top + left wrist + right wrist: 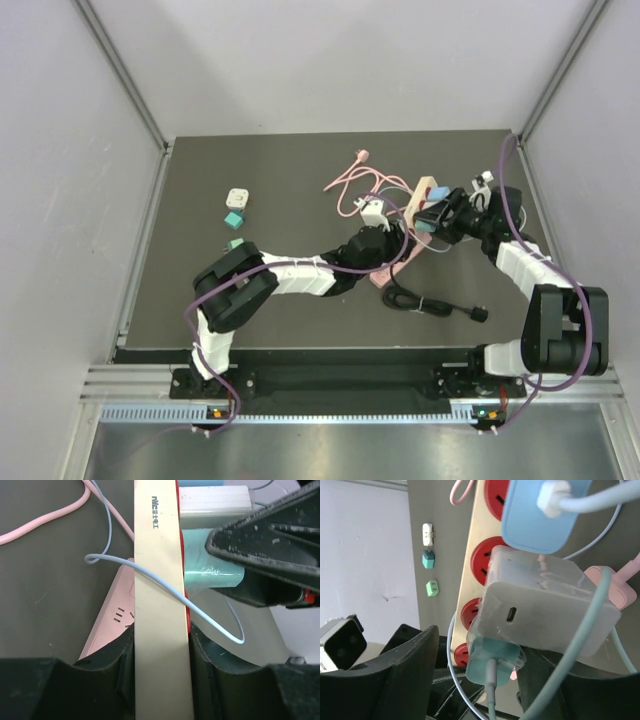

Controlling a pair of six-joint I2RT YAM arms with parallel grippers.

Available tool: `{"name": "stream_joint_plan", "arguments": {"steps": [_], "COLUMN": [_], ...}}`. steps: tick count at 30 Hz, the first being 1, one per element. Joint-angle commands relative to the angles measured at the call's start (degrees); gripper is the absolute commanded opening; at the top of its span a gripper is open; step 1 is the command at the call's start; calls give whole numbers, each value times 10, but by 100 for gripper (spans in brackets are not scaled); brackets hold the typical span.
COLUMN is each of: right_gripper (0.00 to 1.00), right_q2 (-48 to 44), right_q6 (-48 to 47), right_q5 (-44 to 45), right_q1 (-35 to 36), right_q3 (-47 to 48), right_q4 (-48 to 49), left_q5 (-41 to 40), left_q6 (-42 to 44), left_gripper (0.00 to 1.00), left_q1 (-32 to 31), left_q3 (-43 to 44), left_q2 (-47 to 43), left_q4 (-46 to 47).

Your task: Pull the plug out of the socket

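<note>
Two grips: left jaws clamped on beige socket strip (159,605), prob. steadying it. Right jaws apart, straddling teal plug (492,662), lower centre of right wrist frame, under white charger (545,615). Plug prob. light, rigid, slick plastic, seated tight. Take its body sides, not the cable.

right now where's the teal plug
In the right wrist view the teal plug sits in the power strip, below the white adapter and between the fingers of the right gripper, on the table's right side.
</note>
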Motion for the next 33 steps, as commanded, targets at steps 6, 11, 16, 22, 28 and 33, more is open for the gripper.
{"name": "stream_joint_plan", "arguments": {"steps": [6, 11, 16, 22, 28, 33], "right_gripper": [43, 18, 0, 0, 0, 0], "right_q2": [-10, -26, -47, -69, -63, -71], "right_q6": [-13, -31, -59, -120, -182, -230], "right_q5": [50, 80, 98, 127, 122, -19], "right_q1": [8, 7, 7, 12, 13, -20], "right_q3": [37, 34, 37, 70, 105, 81], "right_q4": [-22, -36, -45, -102, -150, -107], "left_q5": [-42, -68, -116, -155, -182, -162], "left_q6": [72, 111, 159, 230, 254, 220], "left_gripper": [0, 0, 0, 0, 0, 0], "left_q1": [-21, -35, -49, -68, -75, -64], "left_q3": [38, 44, 51, 73, 81, 45], "left_q2": [-30, -31, -29, -6, 16, -6], "left_q4": [129, 116, 99, 71, 47, 67]}}
